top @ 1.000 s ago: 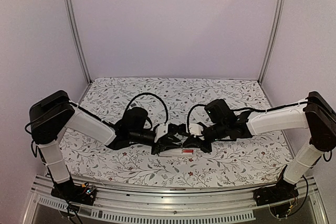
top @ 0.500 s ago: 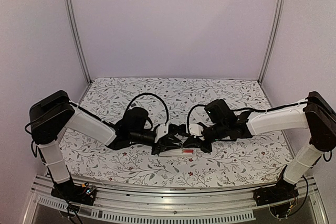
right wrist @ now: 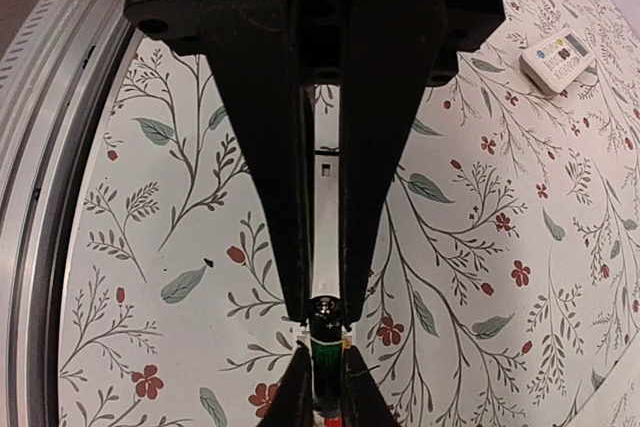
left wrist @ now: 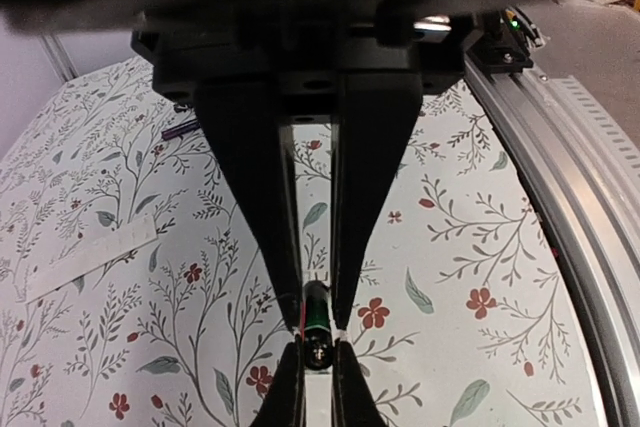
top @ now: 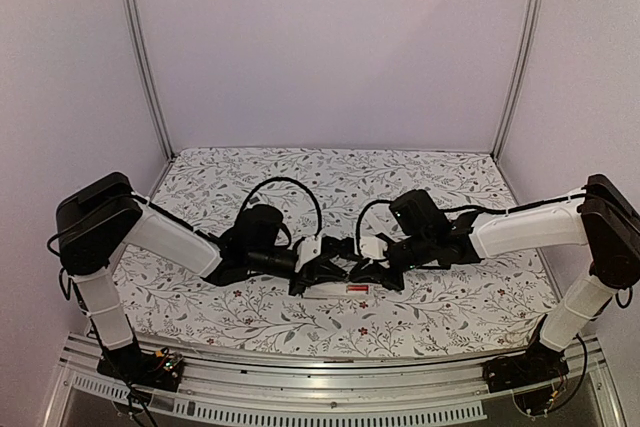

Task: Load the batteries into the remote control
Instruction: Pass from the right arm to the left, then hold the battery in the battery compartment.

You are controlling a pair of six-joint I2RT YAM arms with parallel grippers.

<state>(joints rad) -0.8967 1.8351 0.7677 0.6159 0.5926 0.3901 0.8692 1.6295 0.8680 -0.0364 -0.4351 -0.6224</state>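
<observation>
Two pairs of fingers meet tip to tip just above the remote control [top: 335,293], and the change is in the left gripper [left wrist: 315,309]. Its fingers, slack a moment ago, have pinched in on the battery [left wrist: 317,332], which now sits clamped between their tips. The right gripper [right wrist: 323,315] has eased by a hair. Its fingers stand almost together with the battery's metal cap at their tips, while most of the cell lies beyond them, between the left pair. Whether the right ones still bite I cannot tell. I read this as a handover or a re-grip: the left now has charge of the cell, and seating it in the white body directly below the fingertips is not yet done. Counted: two arms, two grippers, two batteries in sight, one remote under the fingers. Well away from the fingers on the flowered cloth [left wrist: 480,247] lie one small white keypad unit [right wrist: 558,55], one white strip [left wrist: 90,257], and one slim dark stick [left wrist: 180,130] too small to name.
</observation>
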